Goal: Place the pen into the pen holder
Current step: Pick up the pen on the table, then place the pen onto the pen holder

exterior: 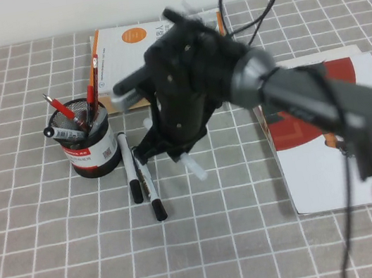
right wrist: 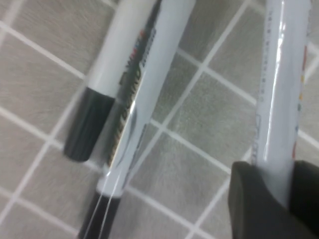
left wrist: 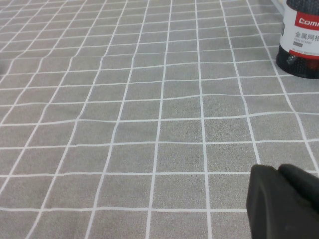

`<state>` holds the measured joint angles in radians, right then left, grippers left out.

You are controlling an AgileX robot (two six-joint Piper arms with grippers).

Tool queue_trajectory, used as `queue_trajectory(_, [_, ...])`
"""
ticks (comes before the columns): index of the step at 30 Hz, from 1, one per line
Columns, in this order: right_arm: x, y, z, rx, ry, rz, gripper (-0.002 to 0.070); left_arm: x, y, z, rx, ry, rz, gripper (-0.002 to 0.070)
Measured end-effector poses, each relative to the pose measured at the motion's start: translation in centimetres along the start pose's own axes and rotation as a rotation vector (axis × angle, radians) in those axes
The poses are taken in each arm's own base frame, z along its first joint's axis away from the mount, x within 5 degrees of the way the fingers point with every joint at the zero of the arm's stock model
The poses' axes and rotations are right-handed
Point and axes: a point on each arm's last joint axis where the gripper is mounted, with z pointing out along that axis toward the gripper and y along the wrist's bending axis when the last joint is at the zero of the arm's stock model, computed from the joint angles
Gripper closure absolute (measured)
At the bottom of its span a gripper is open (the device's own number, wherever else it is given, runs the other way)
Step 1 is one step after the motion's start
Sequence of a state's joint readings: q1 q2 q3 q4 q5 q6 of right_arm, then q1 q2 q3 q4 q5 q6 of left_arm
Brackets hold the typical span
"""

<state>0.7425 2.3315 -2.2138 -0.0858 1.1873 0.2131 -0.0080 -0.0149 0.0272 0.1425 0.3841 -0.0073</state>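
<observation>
The white pen [exterior: 194, 168] with coloured lettering is between my right gripper's fingers; its barrel runs through the right wrist view [right wrist: 279, 89]. My right gripper [exterior: 173, 148] is shut on it, low over the checked cloth, right of the pen holder [exterior: 91, 146]. The holder is a black mesh cup with a red-and-white label and holds red pens and a dark marker. It also shows in the left wrist view [left wrist: 300, 40]. My left gripper [left wrist: 284, 199] is shut and empty, low over bare cloth, well away from the holder and outside the high view.
Two white pens with black caps [exterior: 132, 169] [exterior: 149, 188] lie between the holder and my right gripper; they also show in the right wrist view [right wrist: 124, 74]. A white-and-orange notebook [exterior: 121, 50] lies at the back. A red-and-white booklet [exterior: 331, 150] lies under the right arm.
</observation>
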Motion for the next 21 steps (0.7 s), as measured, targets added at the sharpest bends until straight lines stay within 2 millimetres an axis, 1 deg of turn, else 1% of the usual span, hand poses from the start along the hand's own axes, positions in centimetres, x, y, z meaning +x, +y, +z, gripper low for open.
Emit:
queue_trajectory(3, [0.8, -0.1, -1.4, -0.024, -0.048, 0.002, 0.0575, 0.0, 0.0, 0.0, 0.000, 0.000, 0.000, 0.0678])
queue_trajectory(4, [1.3, -0.1, -1.8, -0.038, -0.067, 0.005, 0.0575, 0.0, 0.0, 0.0, 0.000, 0.000, 0.000, 0.0678])
queue_trajectory(6, [2.8, -0.2, -2.2, -0.063, -0.111, 0.008, 0.0575, 0.0, 0.0, 0.0, 0.000, 0.000, 0.000, 0.0678])
queue_trajectory(7, [3.5, -0.2, -2.9, -0.078, -0.144, 0.010, 0.0575, 0.0, 0.0, 0.0, 0.000, 0.000, 0.000, 0.0678])
queue_trajectory(9, [5.5, -0.2, -3.6, -0.114, -0.232, 0.014, 0.0575, 0.0, 0.0, 0.0, 0.000, 0.000, 0.000, 0.0678])
queue_trajectory(10, [6.7, -0.2, -3.6, -0.132, -0.259, 0.022, 0.0575, 0.0, 0.0, 0.0, 0.000, 0.000, 0.000, 0.0678])
queue_trajectory(12, [8.3, -0.4, -5.0, -0.180, -0.411, 0.045, 0.0575, 0.0, 0.0, 0.0, 0.000, 0.000, 0.000, 0.0678])
queue_trajectory(13, [8.5, -0.5, -5.9, -0.198, -0.496, 0.051, 0.0575, 0.0, 0.0, 0.0, 0.000, 0.000, 0.000, 0.0678])
queue_trajectory(15, [9.5, -0.9, -7.2, -0.232, -0.687, 0.056, 0.0575, 0.0, 0.0, 0.0, 0.000, 0.000, 0.000, 0.0678])
queue_trajectory(17, [10.0, -1.0, -8.4, -0.250, -0.839, 0.029, 0.0575, 0.0, 0.0, 0.0, 0.000, 0.000, 0.000, 0.0678])
queue_trajectory(19, [10.2, -0.9, -8.7, -0.265, -0.959, -0.018, 0.0575, 0.0, 0.0, 0.0, 0.000, 0.000, 0.000, 0.0678])
queue_trajectory(21, [9.9, -0.6, -9.2, -0.296, -1.081, -0.055, 0.0575, 0.0, 0.0, 0.0, 0.000, 0.000, 0.000, 0.0678])
